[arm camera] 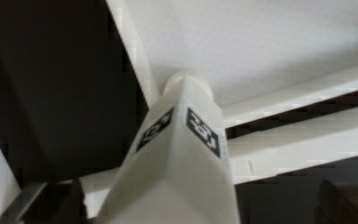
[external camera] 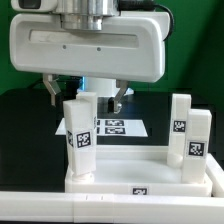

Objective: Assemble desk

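Exterior view, centre: claw (external camera: 100, 97) spread wide above left leg (external camera: 79, 135); best lift straight, sparing right legs (external camera: 188, 135).

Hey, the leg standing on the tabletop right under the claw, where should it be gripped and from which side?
Probably the upper end of the leg, from straight above. It stands upright on the tabletop, its top is free, and the open claw already hangs over it.
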Tool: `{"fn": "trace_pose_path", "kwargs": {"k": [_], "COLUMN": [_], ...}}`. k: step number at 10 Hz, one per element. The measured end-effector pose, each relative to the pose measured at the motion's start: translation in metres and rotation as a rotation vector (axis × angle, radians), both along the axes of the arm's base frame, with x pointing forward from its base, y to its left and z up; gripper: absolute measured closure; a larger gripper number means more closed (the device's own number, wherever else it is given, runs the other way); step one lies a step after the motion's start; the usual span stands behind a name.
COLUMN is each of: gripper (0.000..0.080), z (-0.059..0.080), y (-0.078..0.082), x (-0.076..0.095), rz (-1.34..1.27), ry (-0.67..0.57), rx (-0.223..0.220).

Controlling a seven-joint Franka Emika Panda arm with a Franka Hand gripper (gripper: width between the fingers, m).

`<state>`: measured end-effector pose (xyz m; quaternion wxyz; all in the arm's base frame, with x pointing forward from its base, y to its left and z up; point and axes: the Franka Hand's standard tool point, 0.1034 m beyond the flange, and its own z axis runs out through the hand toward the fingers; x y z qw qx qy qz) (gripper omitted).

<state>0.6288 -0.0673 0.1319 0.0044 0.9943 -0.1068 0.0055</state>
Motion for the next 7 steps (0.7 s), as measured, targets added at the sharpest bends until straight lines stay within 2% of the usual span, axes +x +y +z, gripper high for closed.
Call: {"fn": "trace_pose_path", "kwargs": {"k": [4,7], "gripper": [0.0151,0.0151], "z": [0.0000,0.0002], "y": [-0.0047,-0.0061], "x": [0.0005,0.0012], "rz": [0.344,0.501], "ry": [0.000,0.000], "rx": [-0.009,-0.020]}}
